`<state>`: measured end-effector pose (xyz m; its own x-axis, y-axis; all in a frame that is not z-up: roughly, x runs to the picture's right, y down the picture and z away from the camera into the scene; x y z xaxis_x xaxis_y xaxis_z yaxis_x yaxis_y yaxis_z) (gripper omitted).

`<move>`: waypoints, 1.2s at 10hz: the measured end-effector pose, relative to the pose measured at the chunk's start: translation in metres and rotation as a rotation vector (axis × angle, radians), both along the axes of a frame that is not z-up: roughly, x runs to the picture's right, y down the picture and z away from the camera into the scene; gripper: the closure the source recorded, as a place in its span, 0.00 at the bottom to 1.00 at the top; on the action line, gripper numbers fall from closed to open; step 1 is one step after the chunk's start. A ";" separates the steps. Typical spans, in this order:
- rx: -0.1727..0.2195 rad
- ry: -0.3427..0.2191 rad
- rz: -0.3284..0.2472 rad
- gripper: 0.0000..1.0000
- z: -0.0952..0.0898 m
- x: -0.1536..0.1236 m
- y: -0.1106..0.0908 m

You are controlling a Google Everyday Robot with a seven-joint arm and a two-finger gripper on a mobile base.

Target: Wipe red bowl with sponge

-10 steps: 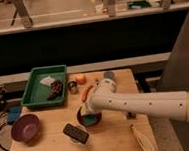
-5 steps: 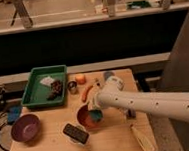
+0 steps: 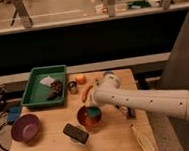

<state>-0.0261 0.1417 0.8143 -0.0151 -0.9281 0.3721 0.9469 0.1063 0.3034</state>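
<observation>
The red bowl point(image 3: 88, 118) stands on the wooden table point(image 3: 49, 147), just left of its middle. The teal-blue sponge point(image 3: 94, 112) sits inside the bowl toward its right side. My gripper point(image 3: 94, 106) comes in from the right on the white arm point(image 3: 151, 102). It reaches down into the bowl, shut on the sponge, which presses against the bowl's inside. The arm hides most of the gripper.
A larger purple bowl point(image 3: 25, 128) stands at the front left and a dark rectangular block point(image 3: 76, 133) lies in front of the red bowl. A green tray point(image 3: 32, 98) holds snacks at the back left. An orange point(image 3: 80, 78), a small can point(image 3: 72, 87), an orange-red item point(image 3: 87, 93) and a pale object point(image 3: 143, 138) also lie on the table.
The arm has shifted a little to the right and back, uncovering more of the red bowl. The sponge stays with the gripper inside the bowl.
</observation>
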 end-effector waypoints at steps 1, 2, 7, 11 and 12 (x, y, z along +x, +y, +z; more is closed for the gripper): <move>-0.001 -0.013 -0.004 1.00 0.000 -0.007 0.001; -0.006 -0.032 -0.009 1.00 -0.001 -0.015 0.004; -0.066 -0.121 -0.026 1.00 -0.017 -0.032 0.023; -0.085 -0.114 -0.027 1.00 -0.028 -0.013 0.036; -0.084 -0.100 -0.025 1.00 -0.029 -0.005 0.036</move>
